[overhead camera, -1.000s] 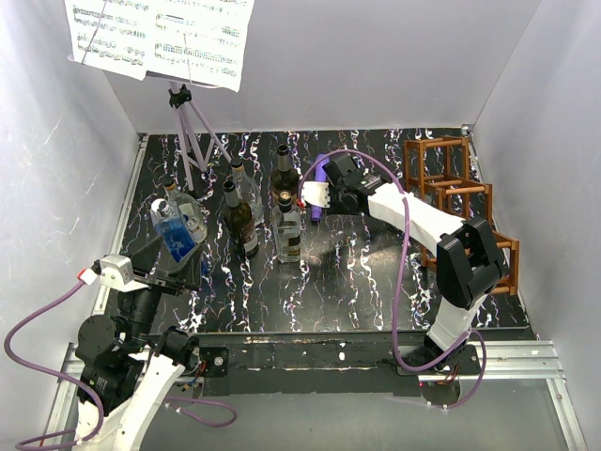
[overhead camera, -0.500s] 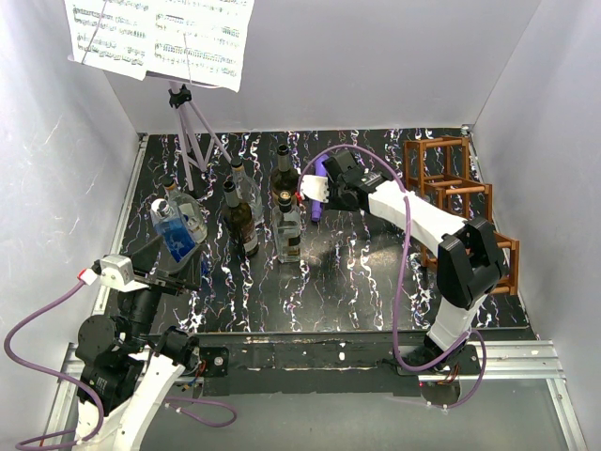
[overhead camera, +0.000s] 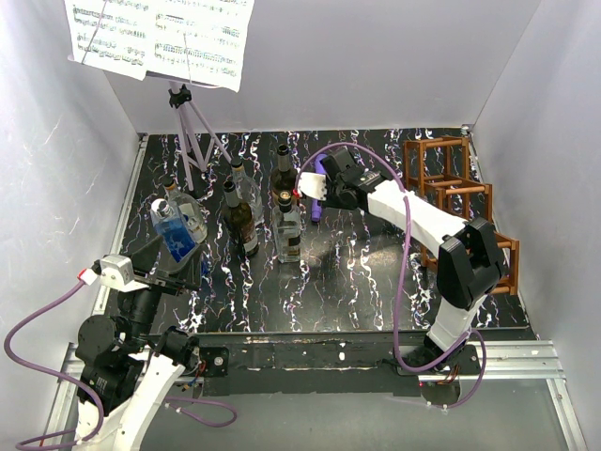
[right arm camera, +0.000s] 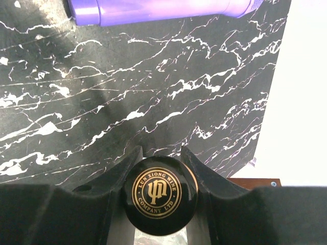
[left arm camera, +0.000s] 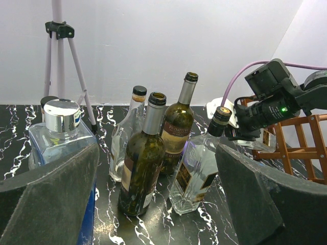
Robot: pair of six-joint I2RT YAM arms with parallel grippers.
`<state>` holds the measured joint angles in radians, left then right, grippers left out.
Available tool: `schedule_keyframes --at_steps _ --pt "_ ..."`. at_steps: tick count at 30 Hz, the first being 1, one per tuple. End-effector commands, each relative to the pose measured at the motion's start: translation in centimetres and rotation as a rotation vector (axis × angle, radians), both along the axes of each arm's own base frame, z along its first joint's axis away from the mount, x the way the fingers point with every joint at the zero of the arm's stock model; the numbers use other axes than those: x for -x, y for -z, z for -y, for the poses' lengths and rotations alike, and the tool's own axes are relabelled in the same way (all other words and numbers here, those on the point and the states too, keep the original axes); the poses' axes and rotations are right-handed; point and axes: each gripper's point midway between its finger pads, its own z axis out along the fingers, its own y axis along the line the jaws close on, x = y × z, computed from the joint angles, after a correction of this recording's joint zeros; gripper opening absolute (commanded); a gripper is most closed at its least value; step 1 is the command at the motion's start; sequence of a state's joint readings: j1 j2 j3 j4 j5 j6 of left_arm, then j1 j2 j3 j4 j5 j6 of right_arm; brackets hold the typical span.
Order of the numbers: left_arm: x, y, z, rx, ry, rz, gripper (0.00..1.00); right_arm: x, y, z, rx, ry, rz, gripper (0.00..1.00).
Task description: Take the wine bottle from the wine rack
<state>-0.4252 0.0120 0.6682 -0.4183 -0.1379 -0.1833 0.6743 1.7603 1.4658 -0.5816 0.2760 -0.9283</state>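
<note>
Wine bottle cap (right arm camera: 160, 193), round glossy black, between right fingers (right arm camera: 204, 177)

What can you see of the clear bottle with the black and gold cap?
The wine bottle is clear glass with a dark label. Its round black cap carries a gold emblem reading Lux Xiong Wine Company Ltd. It leans sideways, its base seemingly off the black marbled table by the wooden rack. The right end effector grips the cap between its fingers.
</note>
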Motion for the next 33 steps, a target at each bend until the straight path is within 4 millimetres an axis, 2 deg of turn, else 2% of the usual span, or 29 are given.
schedule_keyframes --at_steps 1,9,14,21,26,30,33 --pt "-0.1 0.1 0.2 -0.013 0.008 -0.002 0.98 -1.1 -6.8 -1.3 -0.113 0.02 0.161 0.01" --pt "-0.1 0.1 0.2 -0.012 0.008 -0.001 0.98 -1.1 -7.0 -1.2 -0.105 0.024 0.175 0.01" --pt "-0.1 0.2 0.2 -0.013 0.008 -0.004 0.98 -1.2 -8.3 -1.2 -0.154 0.052 0.212 0.01" --pt "-0.1 0.2 0.2 -0.013 0.008 -0.004 0.98 -0.4 -10.0 -0.8 -0.245 0.077 0.23 0.01" --pt "-0.2 0.2 0.2 -0.014 0.008 -0.005 0.98 0.7 -11.5 -0.6 -0.337 0.082 0.234 0.01" --pt "-0.2 0.2 0.3 -0.013 0.01 -0.005 0.98 1.8 -13.6 -0.3 -0.435 0.129 0.225 0.01" --pt "-0.3 0.3 0.3 -0.016 0.008 -0.011 0.98 3.7 -14.8 0.3 -0.525 0.202 0.179 0.01"
